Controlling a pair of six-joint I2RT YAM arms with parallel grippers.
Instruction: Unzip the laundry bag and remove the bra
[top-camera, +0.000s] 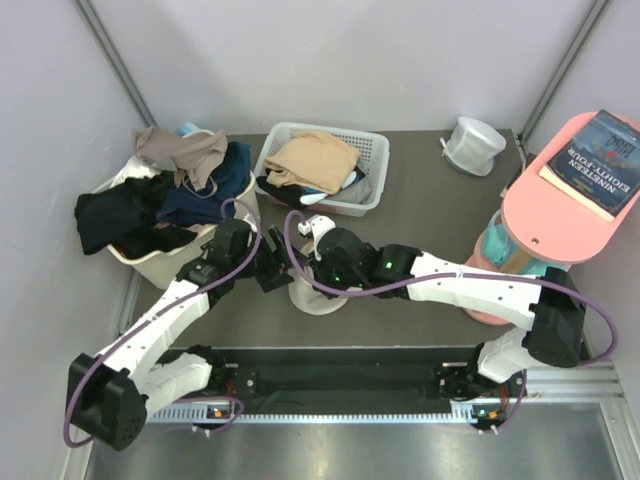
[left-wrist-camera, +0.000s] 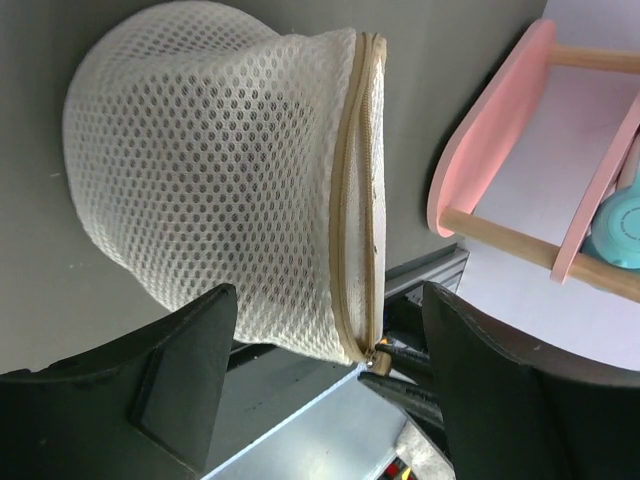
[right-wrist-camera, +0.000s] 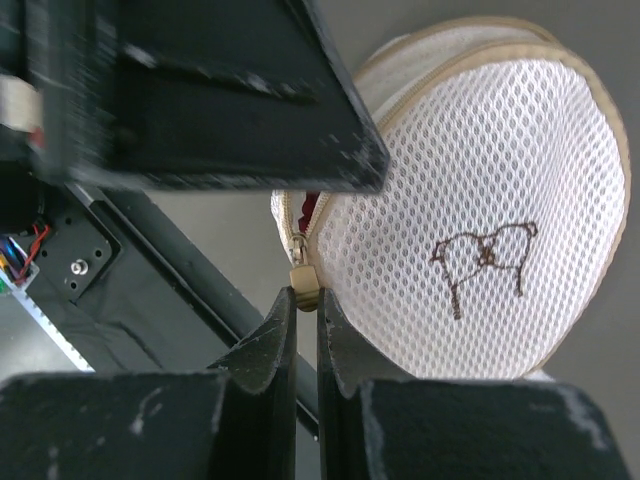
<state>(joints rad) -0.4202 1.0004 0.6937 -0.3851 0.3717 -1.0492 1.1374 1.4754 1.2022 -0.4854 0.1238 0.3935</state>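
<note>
The laundry bag (top-camera: 320, 296) is a beige-white mesh dome hanging by its zipper pull over the table, between the two grippers. Its tan zipper band (left-wrist-camera: 355, 200) runs round the rim. My right gripper (right-wrist-camera: 305, 300) is shut on the zipper pull (right-wrist-camera: 304, 279), at the bag's edge. Just by the pull the zipper gapes a little, and a sliver of red (right-wrist-camera: 318, 206) shows inside. The bra is otherwise hidden. My left gripper (left-wrist-camera: 328, 300) is open, its fingers either side of the bag's zipper end and not touching it.
A white bin (top-camera: 130, 255) heaped with dark clothes stands at the back left. Beside it is a white basket (top-camera: 372, 150) holding tan garments. A greyish round pouch (top-camera: 472, 145) sits at the back right, next to a pink stand (top-camera: 560, 215) carrying a book (top-camera: 598, 160).
</note>
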